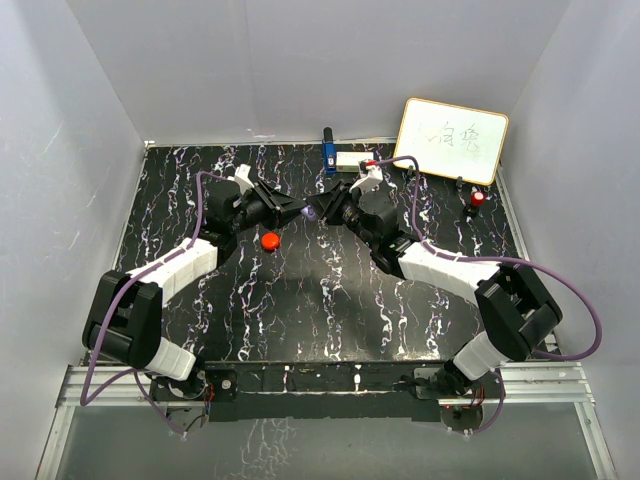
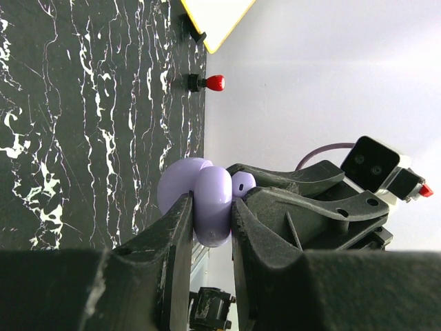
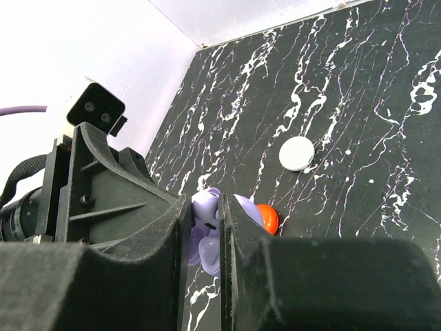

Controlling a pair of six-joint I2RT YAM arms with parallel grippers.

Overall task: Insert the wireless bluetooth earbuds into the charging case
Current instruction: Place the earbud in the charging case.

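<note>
Top external view: white walls enclose a black marbled surface [image 1: 330, 300]. At its middle, the left gripper [image 2: 211, 203] pinches the lavender charging case [image 2: 180, 183]. The right gripper [image 3: 204, 203] pinches a purple earbud [image 3: 205, 222] beside it. A whiteboard [image 1: 452, 140] stands far right.

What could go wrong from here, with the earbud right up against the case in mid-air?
The earbud is tiny and pinched at the tips of the right jaws; pressing it in could pop it free and drop it to the table.
The left jaws clamp the smooth, rounded case, so a push might twist it.
The two sets of jaws sit very close and may collide.
</note>
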